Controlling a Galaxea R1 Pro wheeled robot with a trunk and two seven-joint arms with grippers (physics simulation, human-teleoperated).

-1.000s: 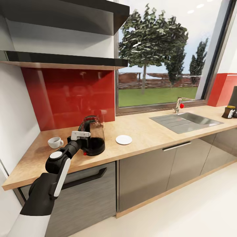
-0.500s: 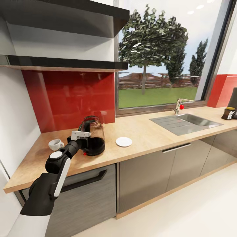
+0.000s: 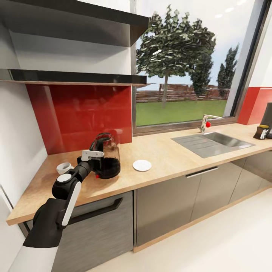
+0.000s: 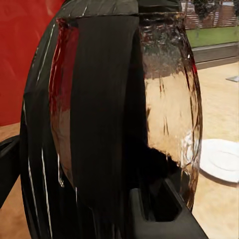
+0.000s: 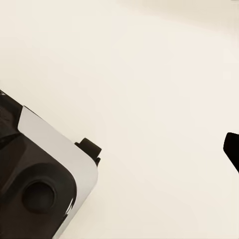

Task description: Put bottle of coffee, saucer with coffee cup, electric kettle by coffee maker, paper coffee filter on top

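Kitchen w/ red backsplash, big window, long light-wood countertop over grey cabinet fronts, sink toward the right end. The kettle is held up by the left gripper over the counter's left end, closer to the front edge than the wall; clear glass, black handle, dark inside, small red switch at its base. Left gripper is at the kettle's handle side. In the left wrist view the handle runs upright right in front of the cam, a black finger lying low beside it; it's clamped on the handle, though the pads aren't visible.

Cup sits left of the kettle, near the left corner. Saucer lies right of the kettle, apart from it, bare. A small dark jar w/ yellow lid is at the far right end, next to a dark shape that's cut off by the frame.

Key relation: the kettle has to travel rightward along the counter toward that far end, well apart from here; left arm is the one on it, kettle's long axis upright.

Right wrist view: pale floor and part of the robot's body; right gripper state can't be told. No readable labels or writing anywhere.
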